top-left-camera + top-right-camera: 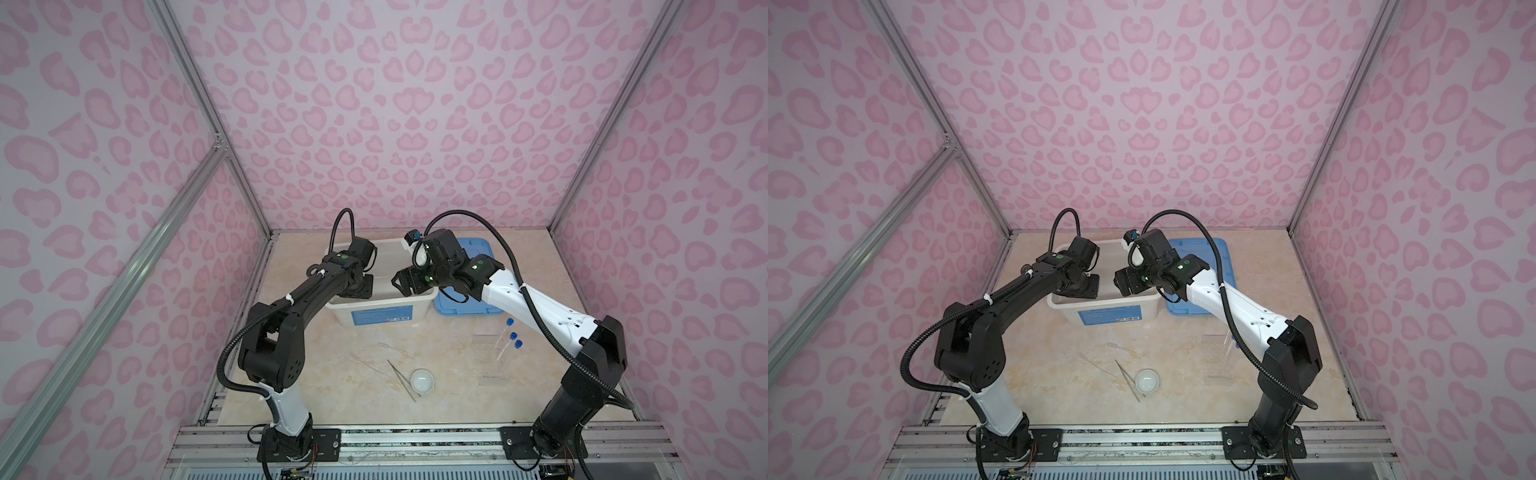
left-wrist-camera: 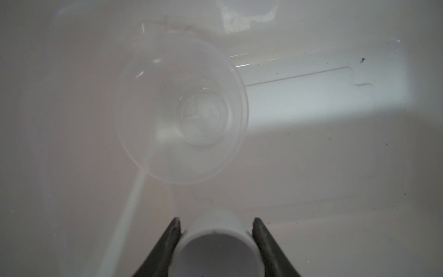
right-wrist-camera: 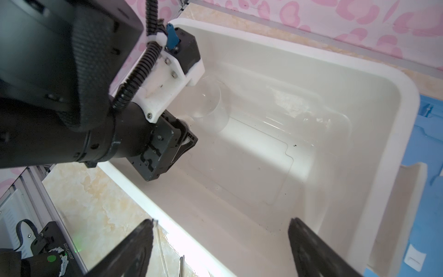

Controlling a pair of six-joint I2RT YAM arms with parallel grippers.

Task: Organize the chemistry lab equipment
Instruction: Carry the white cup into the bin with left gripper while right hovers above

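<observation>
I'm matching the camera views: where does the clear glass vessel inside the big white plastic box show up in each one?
Both top views: not made out; the black left arm reaches over that spot.
Left wrist: the clear glass vessel sits mid-picture.
Right wrist: it is just above and left of centre.
Shared landmark: the big white plastic box; its stepped floor seam shows in both wrist views.

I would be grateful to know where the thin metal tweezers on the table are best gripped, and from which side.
Probably the far half of the tweezers, straight down from above, jaws across their narrow width. They lie flat on the table, so no side approach gets under them, and the small white dish sits close beside their near end.
</observation>
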